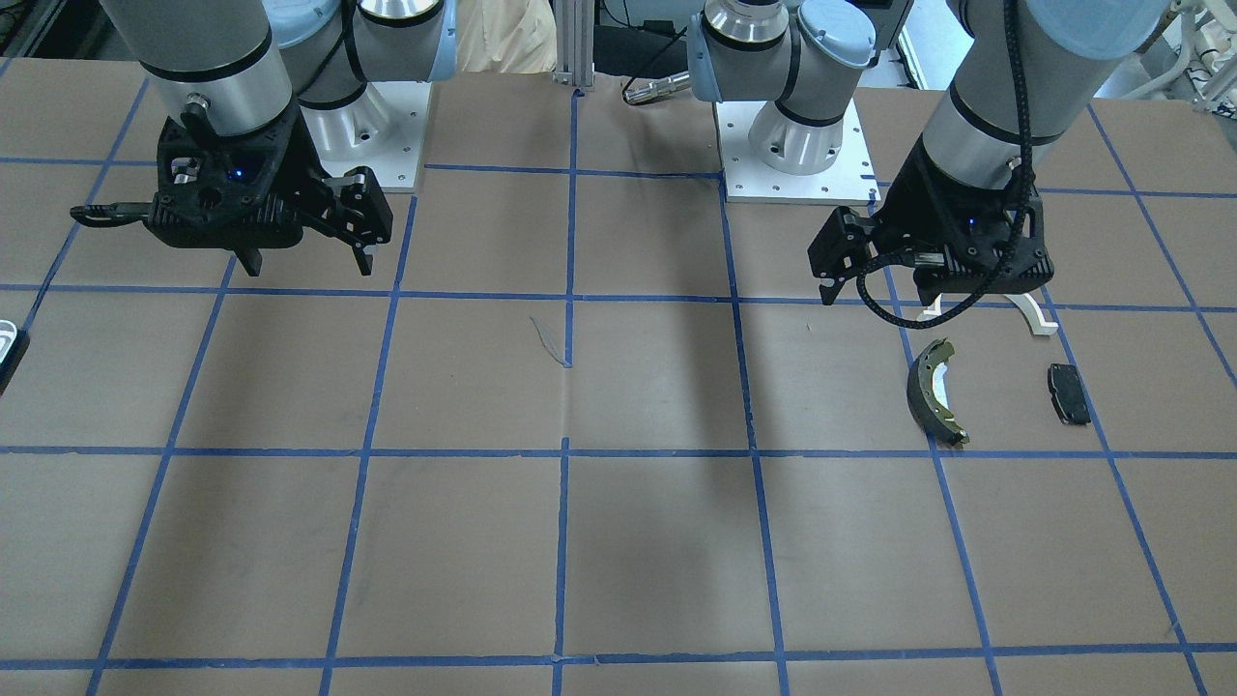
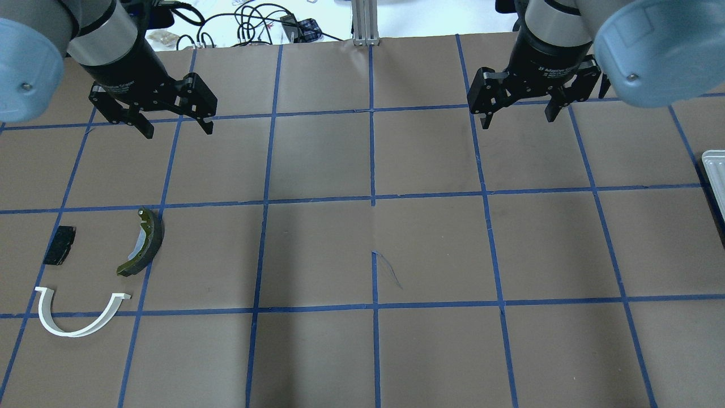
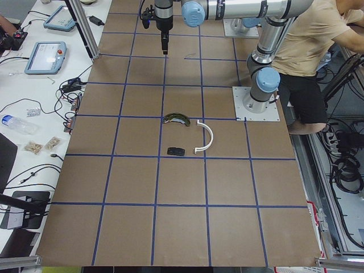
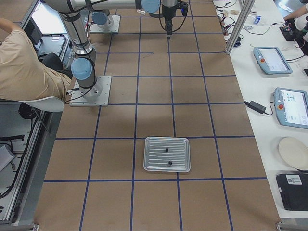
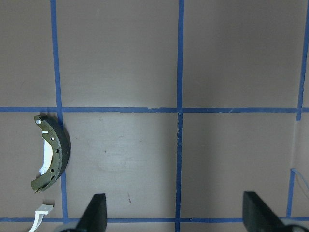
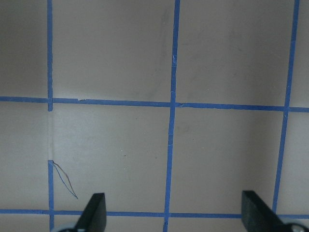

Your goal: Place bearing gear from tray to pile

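Metal tray [image 4: 180,154]: on the surface [image 2: 430,249], two small dark parts [image 4: 170,163] inside, can't tell which is the gear.
Right fingers [image 6: 95,212]: spread wide, empty, well apart from tray.
Left fingers [image 5: 96,215]: spread too, near brake shoe [image 5: 53,157].

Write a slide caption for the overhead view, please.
Above table, left gripper and right gripper hang open; brake shoe, white arch, black pad at left.

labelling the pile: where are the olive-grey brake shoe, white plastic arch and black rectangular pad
curved olive-grey brake shoe [image 2: 153,241], overhead view, middle of curve
white plastic arch [image 2: 71,334], overhead view, bottom of its bend
small black rectangular pad [image 2: 60,245], overhead view, its centre
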Action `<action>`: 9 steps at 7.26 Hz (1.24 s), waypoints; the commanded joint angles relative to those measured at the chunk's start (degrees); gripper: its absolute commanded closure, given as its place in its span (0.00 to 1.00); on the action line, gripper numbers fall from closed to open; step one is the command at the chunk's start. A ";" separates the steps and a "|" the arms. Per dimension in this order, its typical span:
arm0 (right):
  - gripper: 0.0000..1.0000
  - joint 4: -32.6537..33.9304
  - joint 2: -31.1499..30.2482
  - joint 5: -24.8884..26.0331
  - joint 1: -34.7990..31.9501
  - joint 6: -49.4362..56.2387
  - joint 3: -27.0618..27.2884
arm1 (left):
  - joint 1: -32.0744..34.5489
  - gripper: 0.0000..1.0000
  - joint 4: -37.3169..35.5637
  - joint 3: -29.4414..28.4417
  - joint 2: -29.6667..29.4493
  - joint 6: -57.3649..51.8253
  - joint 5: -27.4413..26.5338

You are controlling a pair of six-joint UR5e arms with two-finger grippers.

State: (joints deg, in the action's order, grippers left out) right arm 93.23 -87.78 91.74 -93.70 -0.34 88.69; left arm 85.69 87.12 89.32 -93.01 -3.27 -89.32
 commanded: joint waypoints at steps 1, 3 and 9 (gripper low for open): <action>0.00 0.37 0.24 0.11 0.80 4.95 0.08 | 0.00 0.00 -0.02 0.15 -0.07 -0.07 0.02; 0.00 0.02 0.41 0.90 9.71 9.55 0.08 | 0.09 0.00 -0.02 0.15 0.11 0.01 0.11; 0.00 14.55 16.19 0.55 39.18 36.34 1.67 | 0.00 0.00 0.16 0.24 0.37 0.19 -0.16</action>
State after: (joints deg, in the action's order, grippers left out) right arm 102.02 -76.76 92.25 -59.22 31.86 90.31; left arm 85.74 87.22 89.59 -92.81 -3.09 -89.42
